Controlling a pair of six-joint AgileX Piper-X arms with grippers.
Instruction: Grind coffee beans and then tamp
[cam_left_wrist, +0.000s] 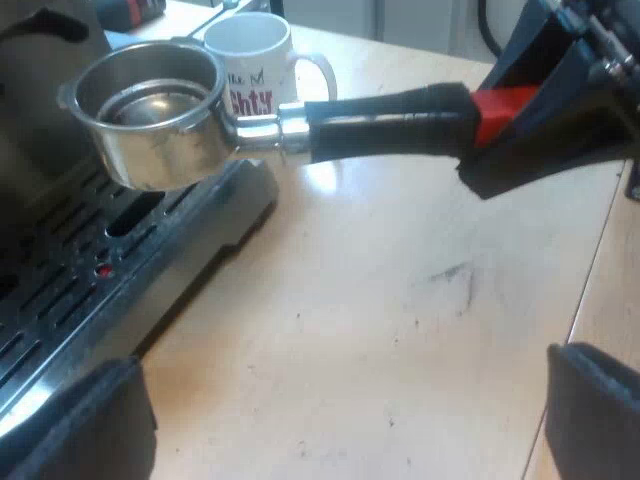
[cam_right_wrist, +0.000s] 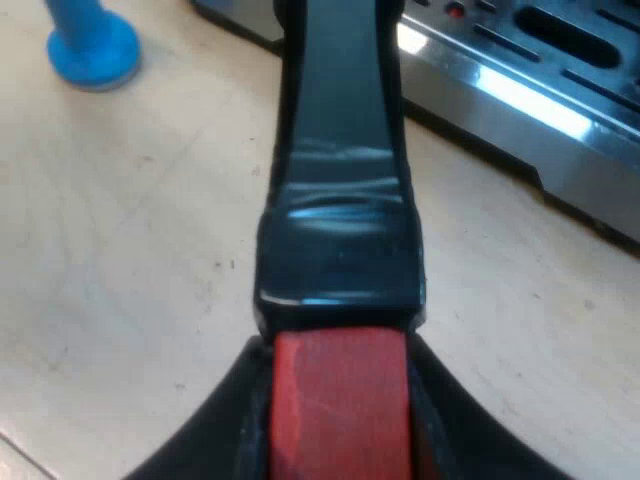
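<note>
The metal holder hangs in the air over the edge of the espresso machine's drip tray, and its basket looks empty. Its dark handle ends in red, where my right gripper grips it. In the right wrist view that gripper is shut on the red end, with the handle running away toward the machine. My left gripper is open low over the wooden table, and its fingers hold nothing.
A white mug with lettering stands on the table behind the holder. A blue tamper stands on the table near the handle. The drip tray's slotted grille lies close to the handle.
</note>
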